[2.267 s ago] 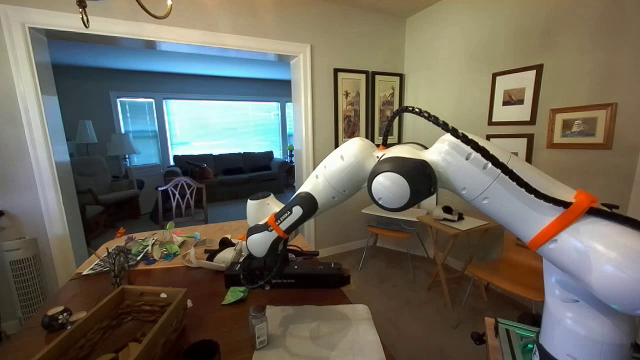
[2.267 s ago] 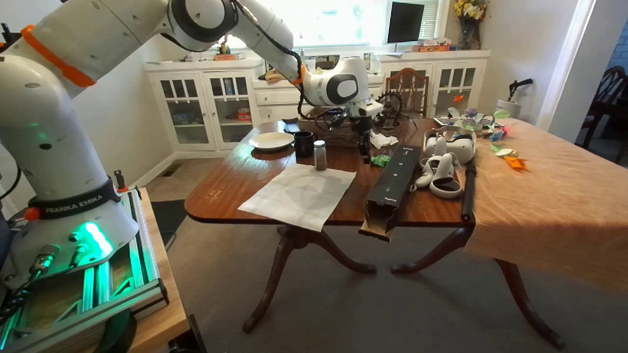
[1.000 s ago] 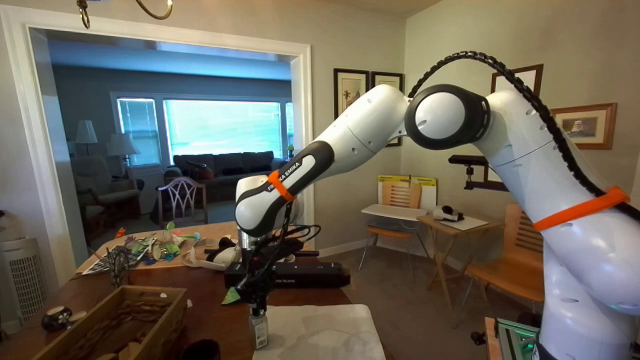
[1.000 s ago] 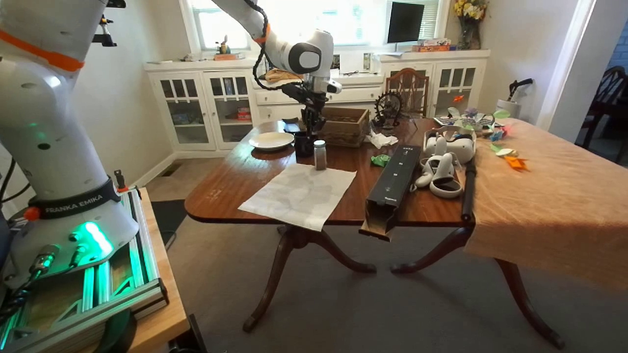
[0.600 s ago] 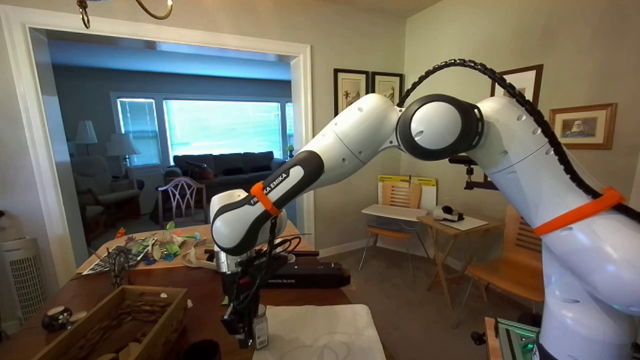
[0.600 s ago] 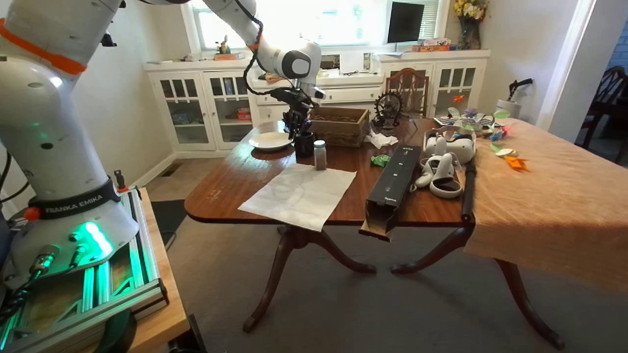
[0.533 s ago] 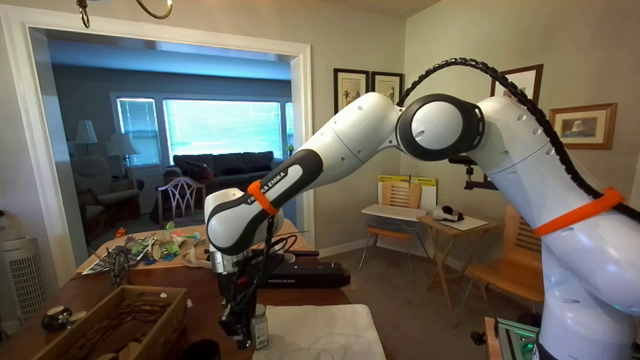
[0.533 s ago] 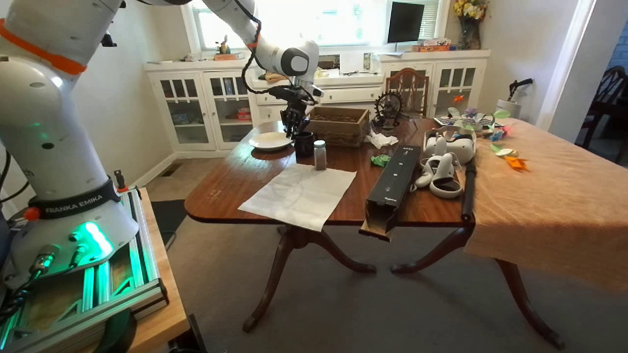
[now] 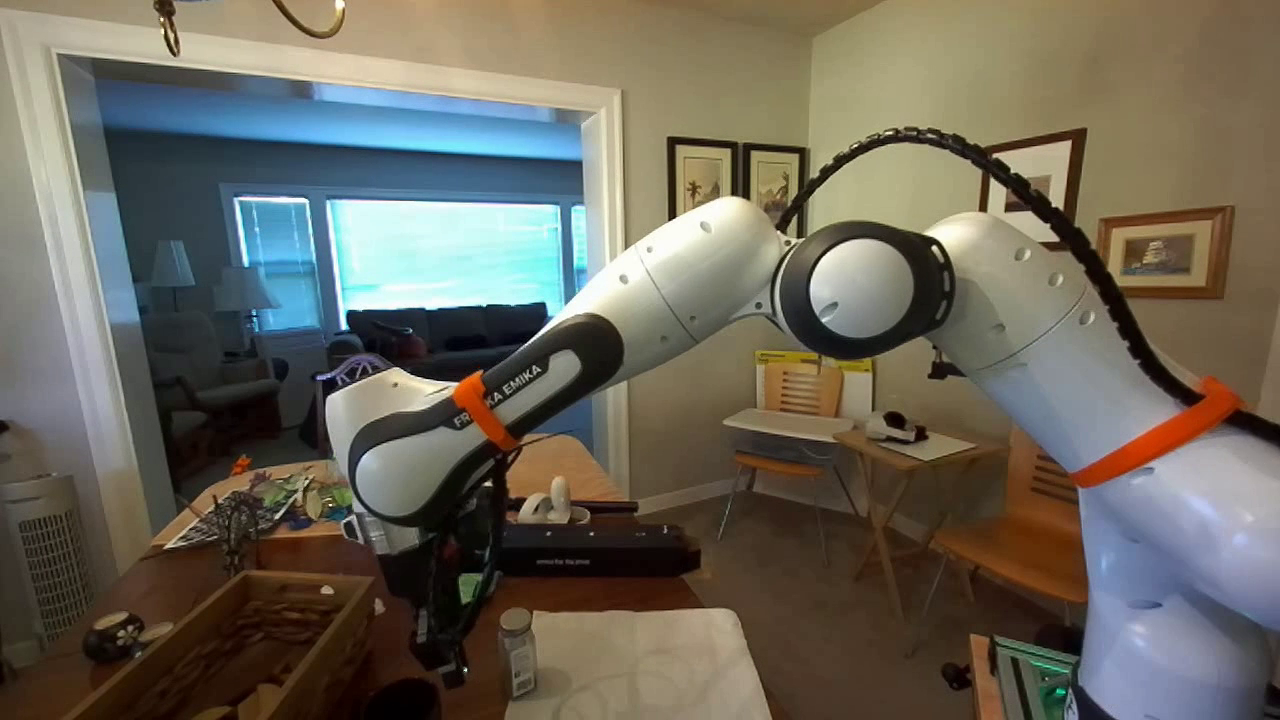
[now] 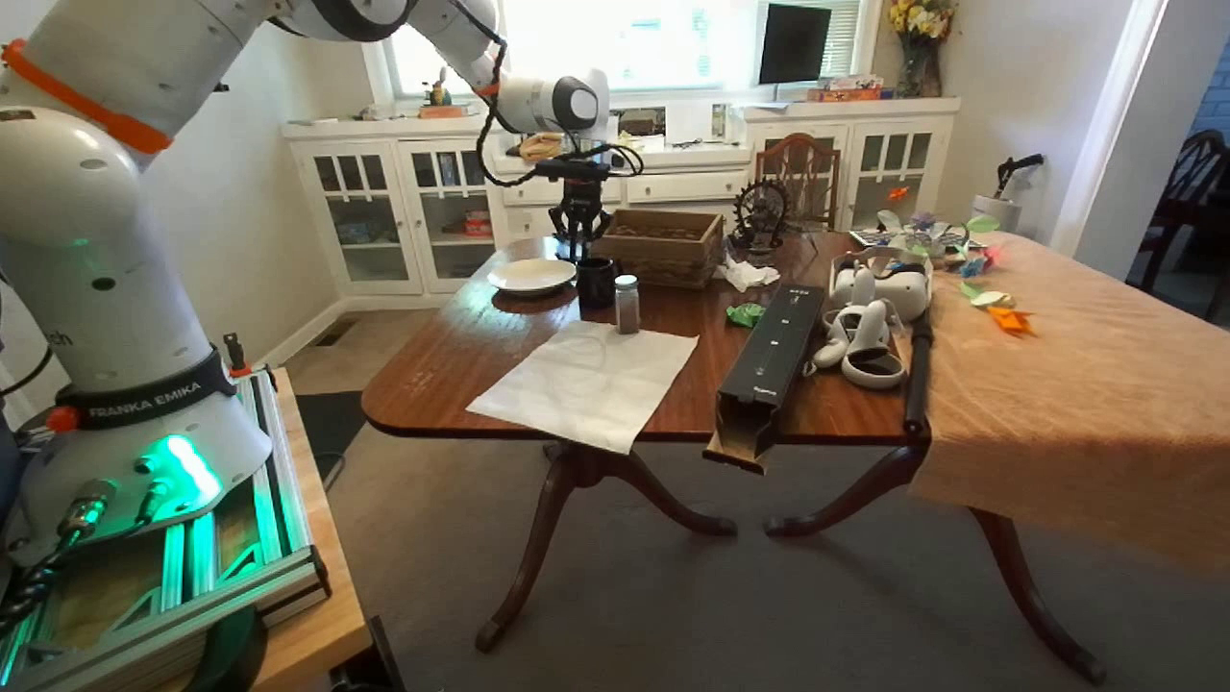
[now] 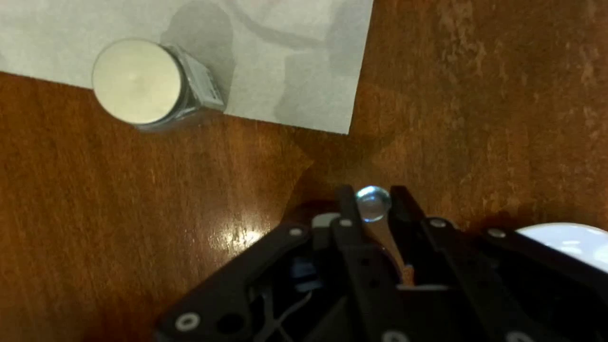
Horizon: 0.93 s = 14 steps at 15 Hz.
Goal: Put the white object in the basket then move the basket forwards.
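Note:
The brown basket (image 9: 335, 650) stands at the back of the table and also shows in an exterior view (image 10: 663, 267). My gripper (image 10: 579, 248) is beside the basket, above the black mug (image 10: 596, 284); it shows in an exterior view (image 9: 440, 665), close to the basket's near side. In the wrist view the fingers (image 11: 373, 202) are partly closed, with a small clear glass-like ball (image 11: 374, 209) filling the gap and seeming to touch both. A crumpled white piece (image 10: 748, 275) lies beside the basket. I cannot tell which thing is the task's white object.
A jar with a pale lid (image 11: 137, 80) stands on the edge of a white sheet (image 11: 304, 90). A white plate (image 10: 530, 276) is beside the mug. A long black box (image 10: 774, 346), a green crumpled piece (image 10: 745, 314) and a white headset (image 10: 884, 286) lie farther along the table.
My gripper has moved from near the green piece, past the jar, to above the mug near the plate. The wrist has turned. The basket, jar and other things have not moved.

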Tool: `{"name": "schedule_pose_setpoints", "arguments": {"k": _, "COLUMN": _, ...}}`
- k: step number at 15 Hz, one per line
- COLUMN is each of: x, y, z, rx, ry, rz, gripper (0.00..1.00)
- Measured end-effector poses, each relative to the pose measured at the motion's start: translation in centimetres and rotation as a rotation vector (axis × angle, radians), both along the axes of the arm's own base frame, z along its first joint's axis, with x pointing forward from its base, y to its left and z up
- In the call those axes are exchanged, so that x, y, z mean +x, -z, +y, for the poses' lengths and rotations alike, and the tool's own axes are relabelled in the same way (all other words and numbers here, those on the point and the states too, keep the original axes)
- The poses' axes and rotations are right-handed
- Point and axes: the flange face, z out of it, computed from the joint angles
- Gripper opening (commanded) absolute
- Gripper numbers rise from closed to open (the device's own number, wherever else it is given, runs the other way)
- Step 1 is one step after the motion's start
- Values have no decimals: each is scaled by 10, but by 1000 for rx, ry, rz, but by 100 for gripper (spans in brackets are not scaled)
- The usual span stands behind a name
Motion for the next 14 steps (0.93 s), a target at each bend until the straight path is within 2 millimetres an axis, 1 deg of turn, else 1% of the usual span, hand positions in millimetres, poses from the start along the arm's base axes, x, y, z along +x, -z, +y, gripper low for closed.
{"name": "schedule_pose_setpoints", "arguments": {"k": 4, "x": 15, "y": 20, "z": 14, "rx": 18, "ry": -82, "rz": -17, "gripper": 6}}
{"name": "schedule_pose_setpoints", "arguments": {"k": 6, "x": 21, "y": 26, "z": 22, "rx": 28, "ry": -110, "rz": -26, "gripper": 6}}
{"name": "schedule_pose_setpoints", "arguments": {"k": 11, "x": 32, "y": 24, "z": 30, "rx": 48, "ry": -159, "rz": -56, "gripper": 6}}
{"name": "schedule_pose_setpoints", "arguments": {"k": 12, "x": 33, "y": 23, "z": 30, "rx": 51, "ry": -167, "rz": -59, "gripper": 48}}
{"name": "schedule_pose_setpoints", "arguments": {"k": 13, "x": 35, "y": 23, "z": 30, "rx": 52, "ry": -170, "rz": -62, "gripper": 48}}
{"name": "schedule_pose_setpoints", "arguments": {"k": 14, "x": 35, "y": 23, "z": 29, "rx": 51, "ry": -169, "rz": -64, "gripper": 55}}
